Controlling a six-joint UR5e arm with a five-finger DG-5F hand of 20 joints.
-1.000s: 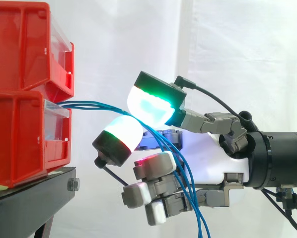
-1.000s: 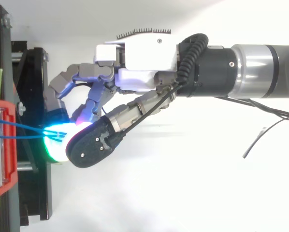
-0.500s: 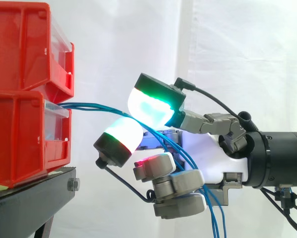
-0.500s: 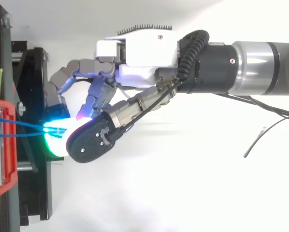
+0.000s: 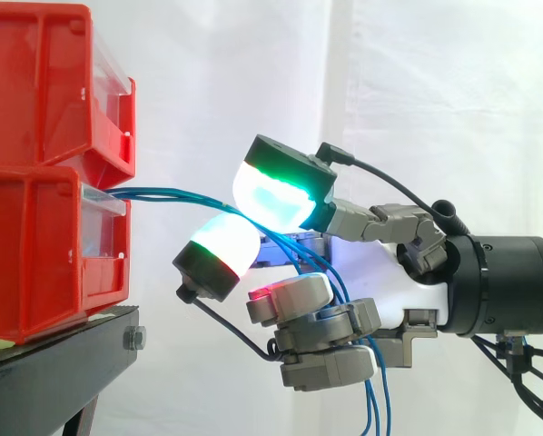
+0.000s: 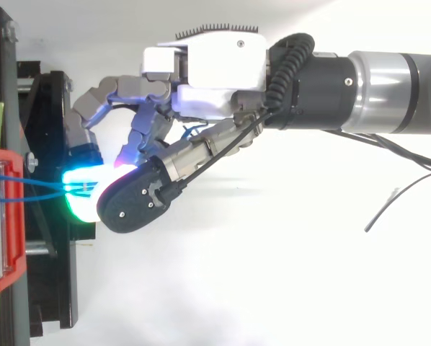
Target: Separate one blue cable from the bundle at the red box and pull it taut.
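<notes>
Cables (image 5: 172,193) from bin (image 5: 35,254) between fingers (image 5: 276,191)

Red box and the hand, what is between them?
In the side view, blue cables cross the gap from the red box to the hand.

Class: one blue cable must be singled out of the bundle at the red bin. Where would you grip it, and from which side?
Likely the free span of the blue cables between the red bin and the robot hand: there the strands run nearly level and slightly apart, while further back they droop bunched. Come from the open side opposite the bin, one pad above, one below.
</notes>
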